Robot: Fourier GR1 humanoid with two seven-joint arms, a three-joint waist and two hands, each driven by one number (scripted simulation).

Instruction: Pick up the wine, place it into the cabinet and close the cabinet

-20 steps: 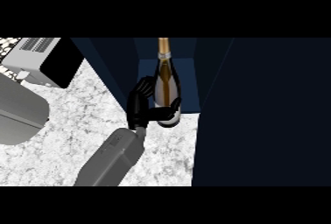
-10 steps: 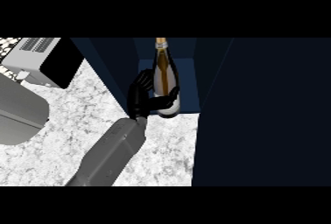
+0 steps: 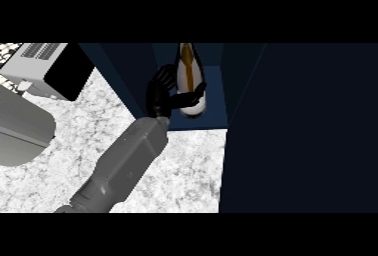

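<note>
The wine bottle (image 3: 190, 70), dark with a gold label and neck, is held inside the dark blue cabinet (image 3: 236, 85), between its side walls. Its pale base is near the cabinet's front edge. My left hand (image 3: 158, 94) reaches in from the bottle's left, and its fingers and thumb curl round the lower body of the bottle. The grey forearm runs down to the lower left across the counter. My right hand does not show.
A wide dark blue panel (image 3: 303, 130), seemingly the cabinet's open door, fills the right side. A grey and black appliance (image 3: 46, 70) stands at the upper left, with a large grey rounded object (image 3: 21, 131) below it. White marbled counter (image 3: 184, 170) lies in front of the cabinet.
My left hand has moved farther into the cabinet with the bottle.
</note>
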